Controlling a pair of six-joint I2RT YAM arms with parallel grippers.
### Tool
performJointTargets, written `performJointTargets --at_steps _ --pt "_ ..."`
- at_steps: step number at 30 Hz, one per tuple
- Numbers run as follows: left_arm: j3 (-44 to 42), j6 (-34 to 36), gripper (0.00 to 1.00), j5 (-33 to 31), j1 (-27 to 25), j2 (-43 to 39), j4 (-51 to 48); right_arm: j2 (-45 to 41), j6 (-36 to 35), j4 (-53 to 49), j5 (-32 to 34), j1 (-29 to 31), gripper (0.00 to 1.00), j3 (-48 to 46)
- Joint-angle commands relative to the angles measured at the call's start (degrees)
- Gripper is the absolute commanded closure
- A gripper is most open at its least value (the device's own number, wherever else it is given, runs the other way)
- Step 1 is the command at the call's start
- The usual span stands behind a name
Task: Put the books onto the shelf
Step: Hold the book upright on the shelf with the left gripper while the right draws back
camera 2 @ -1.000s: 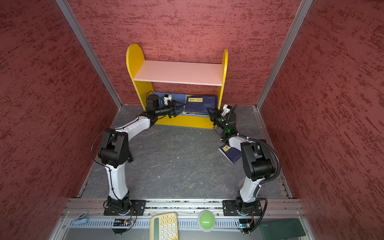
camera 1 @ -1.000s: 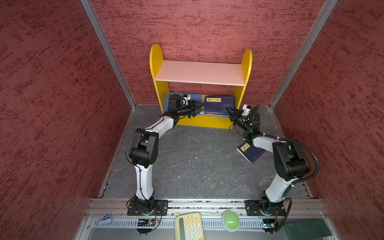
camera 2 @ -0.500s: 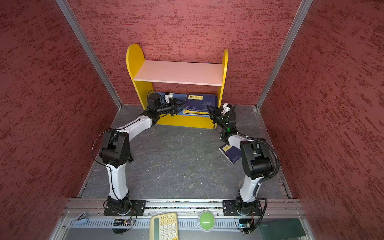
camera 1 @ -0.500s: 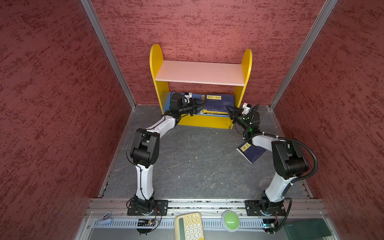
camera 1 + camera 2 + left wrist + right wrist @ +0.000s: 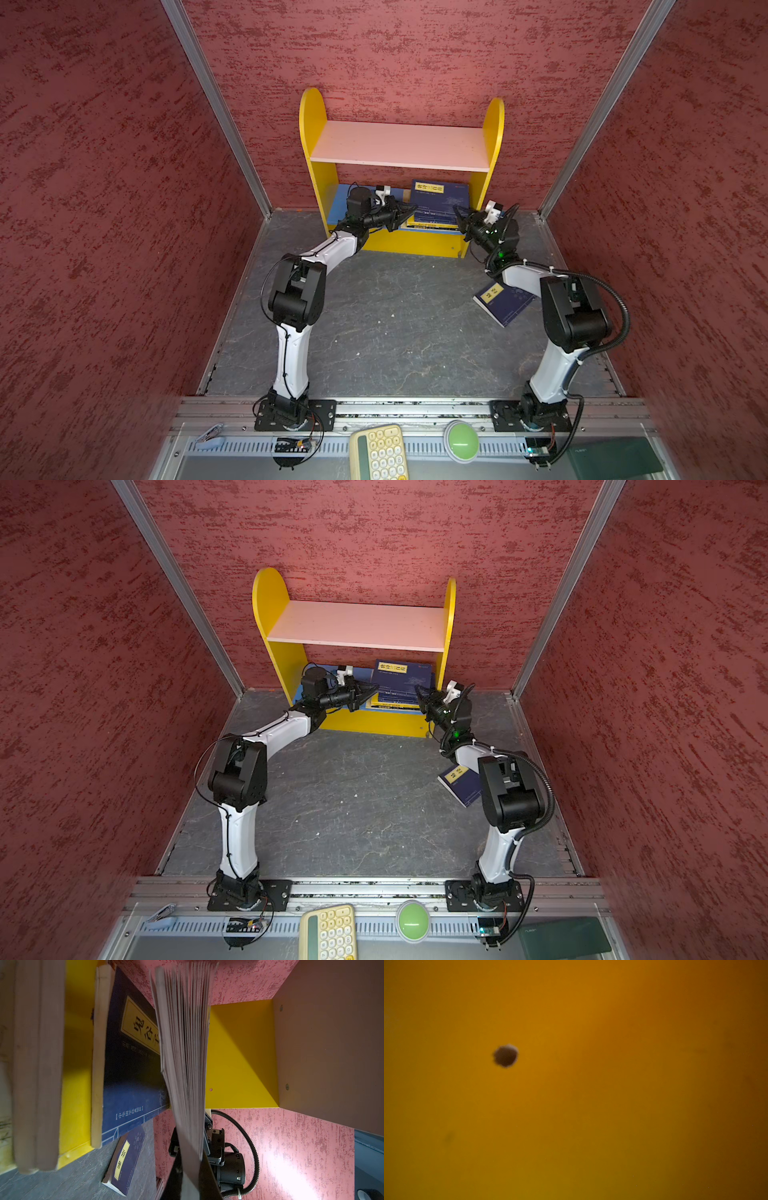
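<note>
White links, black joints and black cables on the left arm and right arm

Both arms stand up from their bases, fold at black elbows and stretch their white forearms away from me, so the two wrists turn inward and the hands face each other, near but apart. The left arm holds its left gripper level, jaws drawn together to a point and pinching the edge of a navy book just ahead of its fingertips. The right arm angles its right gripper toward the left one, though I can't make out how its jaws stand.
</note>
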Motion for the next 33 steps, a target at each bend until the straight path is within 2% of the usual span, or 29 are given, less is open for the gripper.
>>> performJointTargets --at_steps 1,3,6,8,11,15,18,19,25,33 --pt "2.8 1.3 0.99 -0.8 -0.4 1.6 2.4 -1.1 -0.7 1.7 -0.7 -0.8 0.62 1.5" --pt "4.2 1.6 1.00 -0.8 -0.6 2.5 1.9 -2.6 -2.3 -0.5 -0.4 -1.8 0.47 1.0" --pt "5.7 1.6 1.00 -1.3 -0.7 3.5 1.2 -4.9 -4.0 -3.3 -1.3 -3.4 0.33 0.1" --pt "6.7 2.5 1.00 -1.5 -0.7 3.9 0.0 -6.1 -5.4 -6.9 -2.5 -4.4 0.28 0.0" --pt "8.7 4.3 1.00 -0.8 -0.7 4.7 -3.3 -9.1 -10.8 -14.2 -2.9 -4.8 0.26 -0.1" --pt "9.9 5.9 1.00 -0.3 -0.8 5.2 -5.8 -13.7 -23.1 -30.2 2.4 -4.8 0.15 1.6" --pt "10.0 6.0 1.00 0.0 -0.8 5.9 -6.4 -14.7 -30.7 -38.3 7.2 -4.8 0.09 3.9" --pt "10.1 5.9 1.00 0.0 -0.8 6.1 -6.4 -14.6 -32.1 -39.6 8.5 -4.8 0.03 4.5" --pt "11.4 6.1 1.00 1.5 -0.8 7.4 -7.3 -11.9 -37.2 -39.6 12.0 -4.7 0.01 7.1" --pt "12.8 6.2 1.00 2.1 -0.9 8.7 -8.5 -7.7 -42.7 -39.8 13.0 -3.4 0.01 11.4"
